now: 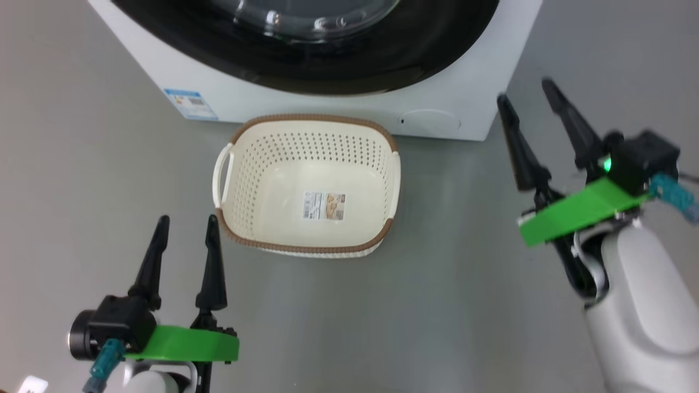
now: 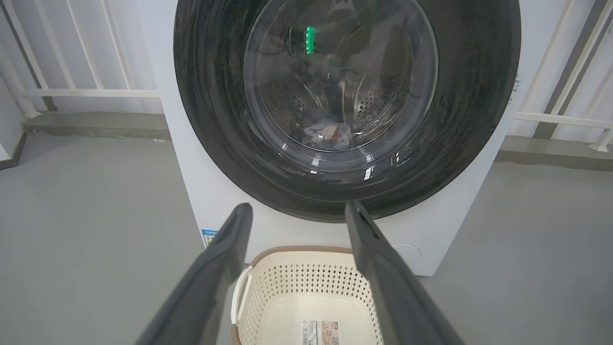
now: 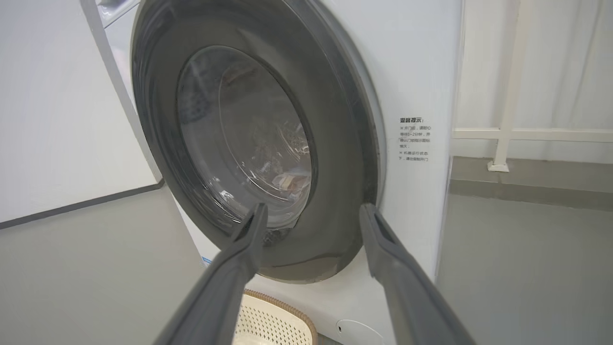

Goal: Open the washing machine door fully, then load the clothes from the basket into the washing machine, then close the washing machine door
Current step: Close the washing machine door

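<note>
The left gripper [image 1: 188, 218], fingers spread and empty, hangs near-left of the empty cream-white perforated plastic basket [image 1: 306, 116]; the bluish, brown-patched clothes [image 2: 328, 134] lie behind the shut glossy black round glass door [image 1: 306, 73], far ahead; the right gripper [image 1: 524, 90], likewise spread, stands nearer its right edge.

Floor [image 1: 464, 305]: plain grey, matt, with faint sheen, as you had it. In the left wrist view, a white railing [image 2: 91, 93] with slanted bars ran along the back and stood on a low grey kerb [image 2: 96, 124]. In the right wrist view, a white wall [image 3: 57, 120] met the floor at a dark skirting strip [image 3: 81, 203]. A small white object [image 1: 33, 383] sat at the lower left corner of the head view, too cropped to identify.
</note>
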Controlling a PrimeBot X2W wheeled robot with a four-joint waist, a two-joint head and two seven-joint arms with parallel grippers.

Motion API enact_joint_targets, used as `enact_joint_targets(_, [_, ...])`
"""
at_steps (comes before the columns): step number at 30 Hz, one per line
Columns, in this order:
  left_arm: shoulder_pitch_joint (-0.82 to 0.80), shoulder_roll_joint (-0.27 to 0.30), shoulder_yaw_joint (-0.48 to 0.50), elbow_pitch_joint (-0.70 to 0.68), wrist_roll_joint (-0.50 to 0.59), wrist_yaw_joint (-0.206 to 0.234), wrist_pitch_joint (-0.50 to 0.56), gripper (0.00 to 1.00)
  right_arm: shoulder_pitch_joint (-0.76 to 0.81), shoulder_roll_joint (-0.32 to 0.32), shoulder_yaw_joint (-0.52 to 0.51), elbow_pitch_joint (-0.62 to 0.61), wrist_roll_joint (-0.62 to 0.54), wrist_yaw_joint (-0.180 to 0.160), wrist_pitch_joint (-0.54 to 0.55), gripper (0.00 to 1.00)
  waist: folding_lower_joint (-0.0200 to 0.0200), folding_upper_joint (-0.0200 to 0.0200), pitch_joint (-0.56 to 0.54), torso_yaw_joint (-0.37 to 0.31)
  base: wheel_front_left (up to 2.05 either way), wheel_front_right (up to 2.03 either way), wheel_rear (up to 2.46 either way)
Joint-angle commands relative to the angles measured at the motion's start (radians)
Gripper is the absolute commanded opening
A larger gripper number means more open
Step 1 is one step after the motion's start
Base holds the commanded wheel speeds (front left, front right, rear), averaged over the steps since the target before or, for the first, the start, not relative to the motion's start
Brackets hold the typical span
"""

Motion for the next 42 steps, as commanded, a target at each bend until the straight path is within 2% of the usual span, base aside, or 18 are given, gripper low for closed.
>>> enact_joint_targets(1, [0.010,0.019,0.038,-0.016,0.010,-0.009,-0.008,1.00,0.043,0.027,0.000,-0.050,-0.014,-0.006,0.009,1.00,-0.0001,-0.0001,-0.048,-0.035,0.00,0.00,0.00])
enact_joint_targets(12, [0.076,0.028,0.040,0.021,0.036,-0.034,-0.008,1.00,0.355,0.111,-0.122,-0.234,-0.070,-0.006,0.075,1.00,-0.0001,-0.0001,-0.162,-0.093,0.00,0.00,0.00])
enact_joint_targets(21, [0.125,0.040,0.030,0.035,0.038,-0.039,-0.007,1.00,0.542,0.138,-0.162,-0.306,-0.087,-0.006,0.110,1.00,-0.0001,-0.0001,-0.238,-0.141,0.00,0.00,0.00])
enact_joint_targets(32, [0.170,0.060,0.032,0.018,0.030,-0.024,0.017,1.00,0.661,0.141,-0.176,-0.357,-0.059,-0.006,0.141,1.00,-0.0001,-0.0001,-0.317,-0.170,0.00,0.00,0.00])
enact_joint_targets(42, [0.196,0.065,0.028,-0.003,0.020,-0.012,0.031,1.00,0.679,0.141,-0.188,-0.370,-0.057,-0.006,0.153,1.00,-0.0001,-0.0001,-0.337,-0.173,0.00,0.00,0.00])
